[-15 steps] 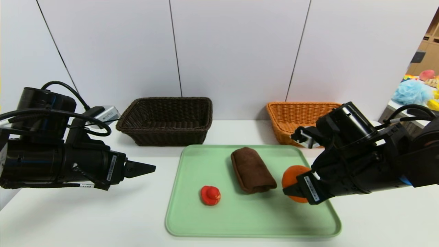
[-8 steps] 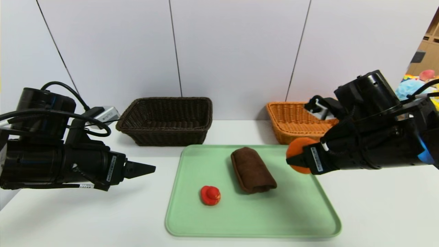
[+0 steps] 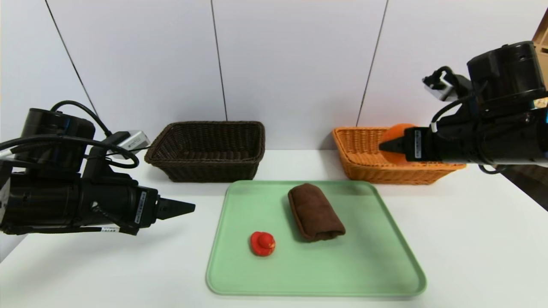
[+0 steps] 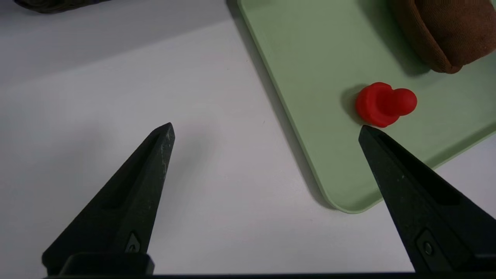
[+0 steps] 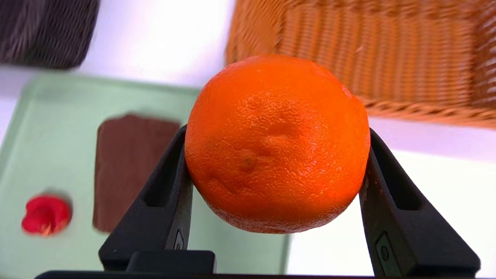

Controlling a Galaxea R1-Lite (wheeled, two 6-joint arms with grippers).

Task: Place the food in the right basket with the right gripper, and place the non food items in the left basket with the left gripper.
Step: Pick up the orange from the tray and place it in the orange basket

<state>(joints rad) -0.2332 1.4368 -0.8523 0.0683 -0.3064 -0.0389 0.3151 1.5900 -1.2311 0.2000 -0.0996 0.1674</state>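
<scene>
Right gripper (image 3: 385, 145) clamped on the orange (image 3: 396, 137), held in the air in front of the tan basket (image 3: 364, 164). Left gripper (image 3: 188, 208) jaws wide apart, empty, left of the tray (image 3: 299, 273). Towel (image 3: 314, 210) and red toy (image 3: 262, 243) on the tray; dark basket (image 3: 205, 164) behind.

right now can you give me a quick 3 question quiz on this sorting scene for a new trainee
1. True or false: the right gripper is shut on the orange.
2. Which things lie on the green tray? A) the rolled brown towel and the red toy B) the orange only C) nothing
3. Fill in: the left gripper is ____ and holds nothing, hovering over the white table beside the tray.

Key
1. True; it is held up in front of the orange-tan basket.
2. A; the dark brown basket has neither in it.
3. open
</scene>
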